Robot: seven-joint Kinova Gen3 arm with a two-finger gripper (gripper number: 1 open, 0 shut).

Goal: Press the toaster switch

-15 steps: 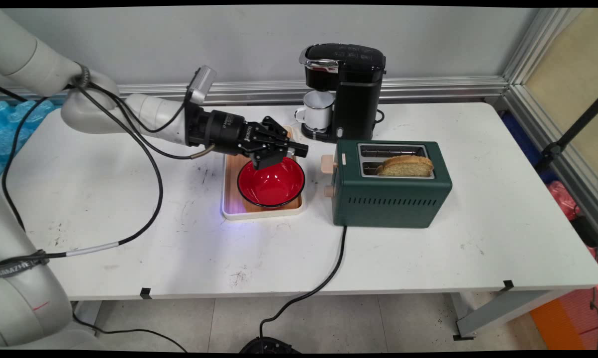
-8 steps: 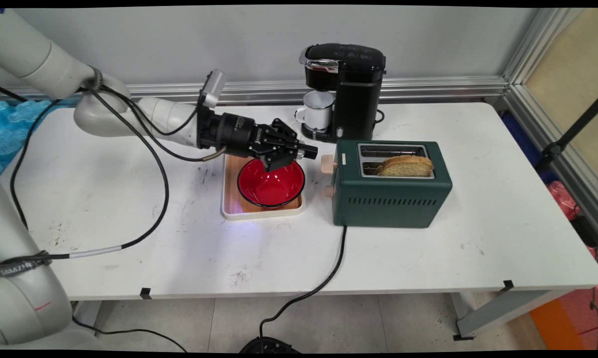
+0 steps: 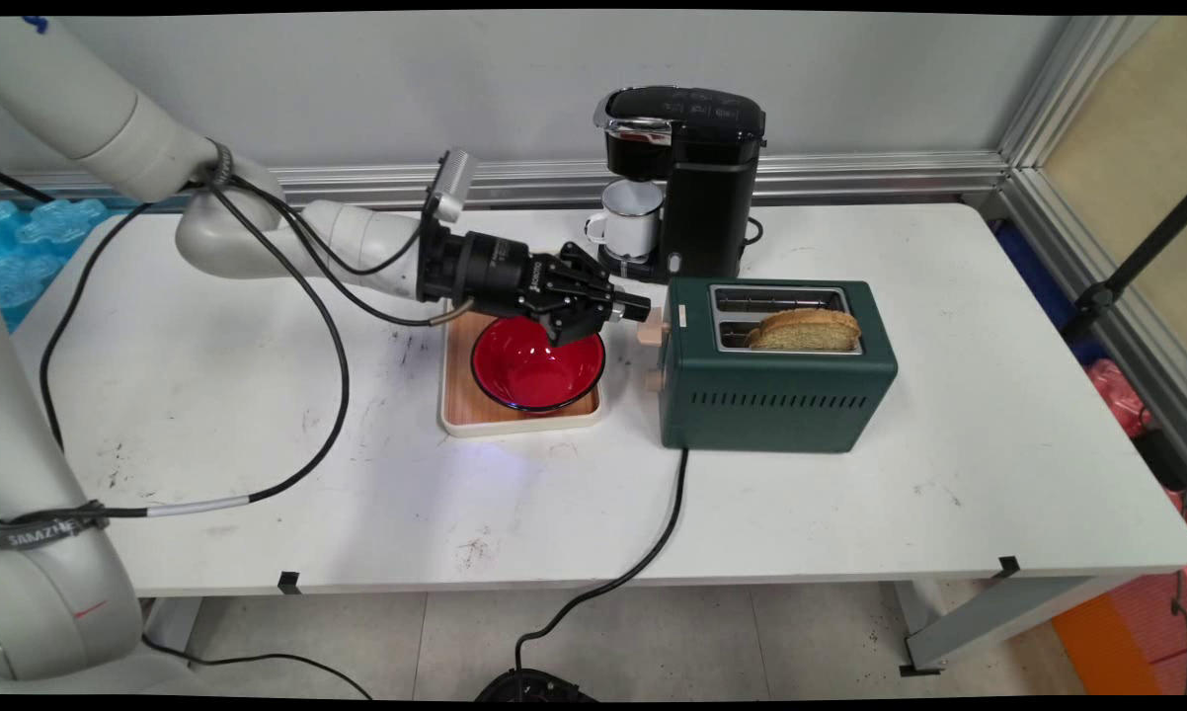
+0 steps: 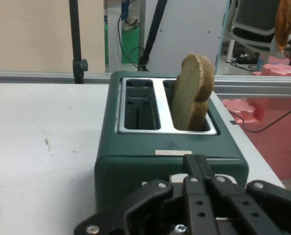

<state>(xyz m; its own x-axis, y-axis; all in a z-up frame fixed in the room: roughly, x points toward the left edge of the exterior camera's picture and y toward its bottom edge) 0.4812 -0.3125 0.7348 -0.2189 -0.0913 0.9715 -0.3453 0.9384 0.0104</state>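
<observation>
surface: white table (image 3: 850, 513), scuffed, grey wall behind.
near: red bowl (image 3: 529, 370) on a wooden tray with white rim (image 3: 455, 420).
gripper: black two-finger gripper (image 3: 636, 308) held level above the bowl's far rim — fingers closed together, holding nothing, tips at the beige lever (image 3: 650, 327) of the dark green toaster (image 3: 776, 400).
toaster: slice of bread (image 4: 192, 93) upright in one slot — other slot empty.
far: black coffee machine (image 3: 692, 178), white mug (image 3: 631, 222) under it.

On the desk (image 3: 850, 513): 1 green toaster (image 3: 776, 380) with 2 slots, holding 1 slice of bread (image 3: 806, 331); 1 black coffee machine (image 3: 687, 178); 1 white mug (image 3: 630, 219); 1 red bowl (image 3: 529, 370); 1 wooden tray (image 3: 465, 405).
</observation>
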